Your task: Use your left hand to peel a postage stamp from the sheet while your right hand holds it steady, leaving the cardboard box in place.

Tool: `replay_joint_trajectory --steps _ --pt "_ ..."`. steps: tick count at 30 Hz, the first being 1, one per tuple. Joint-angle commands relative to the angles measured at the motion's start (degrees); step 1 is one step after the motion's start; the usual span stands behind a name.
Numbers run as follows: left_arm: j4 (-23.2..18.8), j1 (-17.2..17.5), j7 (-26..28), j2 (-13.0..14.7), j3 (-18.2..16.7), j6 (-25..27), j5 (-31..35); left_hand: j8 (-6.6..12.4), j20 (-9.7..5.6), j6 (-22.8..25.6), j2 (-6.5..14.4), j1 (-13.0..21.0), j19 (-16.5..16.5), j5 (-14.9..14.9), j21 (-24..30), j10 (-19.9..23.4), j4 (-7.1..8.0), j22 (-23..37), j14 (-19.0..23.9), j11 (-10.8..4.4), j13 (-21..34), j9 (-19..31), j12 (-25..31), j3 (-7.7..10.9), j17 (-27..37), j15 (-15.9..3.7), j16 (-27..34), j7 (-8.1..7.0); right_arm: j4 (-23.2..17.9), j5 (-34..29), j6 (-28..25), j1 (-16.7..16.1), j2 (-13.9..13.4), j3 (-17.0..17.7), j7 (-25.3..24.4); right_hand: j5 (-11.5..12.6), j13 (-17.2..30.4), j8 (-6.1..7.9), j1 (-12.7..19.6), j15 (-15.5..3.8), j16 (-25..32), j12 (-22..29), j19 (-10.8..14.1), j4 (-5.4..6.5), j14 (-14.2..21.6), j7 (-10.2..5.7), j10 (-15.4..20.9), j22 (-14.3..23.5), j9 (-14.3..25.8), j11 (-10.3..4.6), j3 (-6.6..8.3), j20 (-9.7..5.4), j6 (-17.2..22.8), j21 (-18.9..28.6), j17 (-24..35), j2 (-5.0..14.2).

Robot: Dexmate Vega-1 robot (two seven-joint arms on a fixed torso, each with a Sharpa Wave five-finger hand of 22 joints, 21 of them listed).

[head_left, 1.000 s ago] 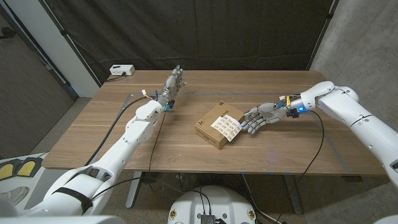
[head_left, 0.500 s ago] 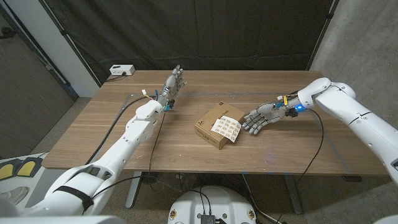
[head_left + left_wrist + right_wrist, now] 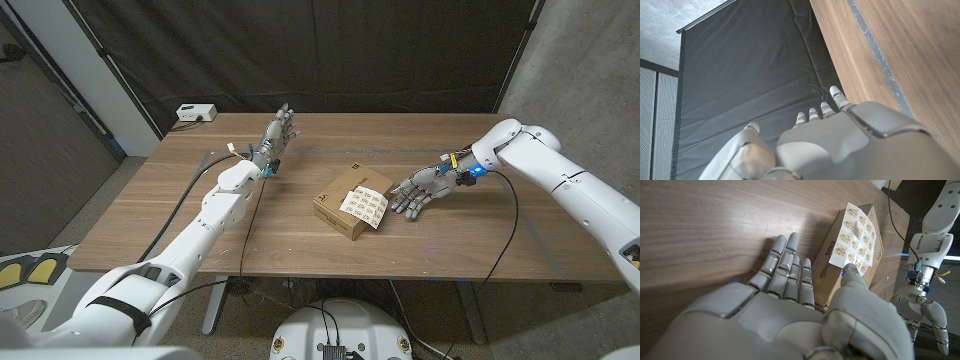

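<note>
Near edge of the wooden tabletop [image 3: 180, 235]: bare wood, with both arms reaching in from the corners.

Mid-table: cardboard box [image 3: 336, 212] lies flat, set at an angle to the table edges. The stamp sheet [image 3: 364, 206] rests on the box's top, its near-right part overhanging the box edge. In the right wrist view the sheet [image 3: 856, 238] shows rows of small printed stamps on white backing, one edge curling up off the box [image 3: 840, 275].

Right hand [image 3: 418, 190] is just beside the box on its right, fingers spread and extended toward the sheet, holding nothing; whether any fingertip touches box or sheet cannot be told. Right wrist view shows the fingers [image 3: 785, 265] low over the wood, next to the box side.

Far left: left hand [image 3: 276, 141] is raised, fingers apart and empty, well apart from the box.

Handling, as judged: the sheet is thin, light and floppy, and will slide or lift unless pressed onto the box. Each stamp is small and tears easily; best taken by a pinch at a lifted corner near the overhanging edge, peeled slowly. The box looks light enough to shift under sideways pull.
</note>
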Motion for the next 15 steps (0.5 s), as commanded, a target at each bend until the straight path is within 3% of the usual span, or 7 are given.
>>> replay_joint_trajectory --steps 1,4,7,11,15 --pt "0.53 -0.21 -0.07 -0.08 -0.23 -0.16 -0.25 -0.03 0.29 -4.48 3.74 0.53 -5.88 0.38 -0.13 -4.17 -0.4 0.17 -4.56 0.05 0.2 0.2 -0.14 0.24 0.14 -0.51 -0.07 -0.37 7.83 -0.18 3.9 4.78 2.94 -3.43 8.04 0.45 0.17 0.61 -0.46 -2.18 1.45 0.56 0.28 -0.05 1.06 0.08 1.22 0.67 0.14 -0.11 -0.59 -0.59 1.25 0.91 0.97 -0.03" --pt "0.55 -0.19 -0.14 -0.04 -0.27 -0.3 -0.26 -0.04 0.33 -4.5 3.73 0.57 -5.92 0.39 -0.18 -4.19 -0.43 0.17 -4.6 0.04 0.2 0.2 -0.15 0.24 0.14 -0.52 -0.09 -0.44 9.51 2.24 5.51 6.25 2.6 -5.68 8.04 0.56 0.16 0.55 -0.09 -2.16 1.83 0.47 0.01 -0.23 0.92 -0.08 1.14 0.89 0.13 -0.28 -0.51 -0.76 1.26 1.11 1.31 0.19" --pt "0.57 -0.15 -0.14 -0.08 -0.35 -0.3 -0.37 -0.04 0.31 -4.51 3.7 0.61 -5.87 0.39 -0.2 -4.15 -0.45 0.16 -4.59 0.08 0.2 0.2 -0.13 0.24 0.13 -0.52 -0.08 -0.44 11.0 3.84 6.58 6.96 2.9 -6.64 8.04 0.88 0.1 0.64 2.39 -2.5 4.1 0.64 0.7 -1.6 2.03 -0.21 2.19 1.81 0.1 0.09 -0.05 -0.48 2.09 2.62 2.65 0.54" --pt "0.67 -0.08 -0.09 -0.1 -0.43 -0.32 -0.43 -0.03 0.31 -4.5 3.68 0.64 -5.84 0.4 -0.22 -4.18 -0.47 0.16 -4.58 0.07 0.2 0.2 -0.14 0.24 0.13 -0.49 -0.08 -0.43 12.14 4.39 7.58 5.67 4.39 -4.59 7.88 1.0 0.3 1.16 7.28 -5.07 11.2 1.73 2.11 -2.89 4.35 -0.65 7.21 4.83 0.27 -0.19 -0.12 -1.08 5.34 7.17 7.57 0.76" --pt "0.75 -0.07 -0.09 -0.09 -0.44 -0.2 -0.46 -0.04 0.3 -4.51 3.66 0.67 -5.8 0.4 -0.24 -4.21 -0.49 0.16 -4.6 0.06 0.2 0.2 -0.15 0.24 0.13 -0.47 -0.09 -0.44 14.76 6.8 8.68 5.03 5.79 -3.26 8.04 0.99 0.99 1.69 11.51 -6.47 18.13 2.6 3.5 -3.02 6.73 -1.16 11.18 7.92 0.65 -0.98 -0.35 -1.79 8.52 11.89 12.03 1.19"
